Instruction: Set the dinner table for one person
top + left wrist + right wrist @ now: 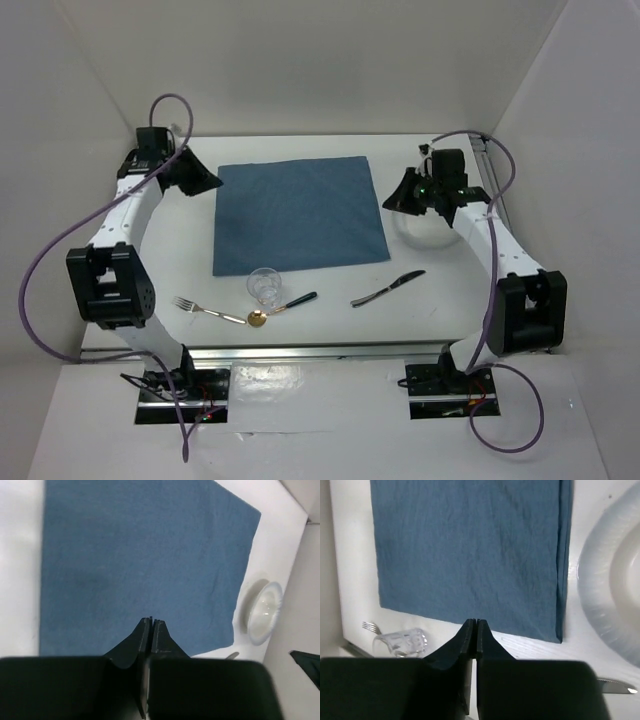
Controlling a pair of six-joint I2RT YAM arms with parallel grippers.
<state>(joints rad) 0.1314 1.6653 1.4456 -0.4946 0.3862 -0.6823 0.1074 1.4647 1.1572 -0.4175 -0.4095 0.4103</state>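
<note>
The white dinner table point(450, 300) carries a blue cloth point(298, 215) spread flat in its middle. My left gripper point(216, 183) hovers by the cloth's far left corner, shut and empty; in the left wrist view its jaws point(151, 621) meet over the cloth point(140, 555). My right gripper point(390, 203) hangs at the cloth's right edge over a white plate point(428, 232), also shut on nothing point(474, 622). Near the front lie a fork point(205, 310), a gold-bowled spoon point(283, 306), a clear glass point(264, 286) and a knife point(388, 288).
The right wrist view shows the cloth point(470, 550), plate rim point(600, 595), glass point(400, 641), fork tines point(370, 627) and knife tip point(617, 687). The left wrist view catches the plate point(262, 611) past the cloth. White walls enclose the table on three sides.
</note>
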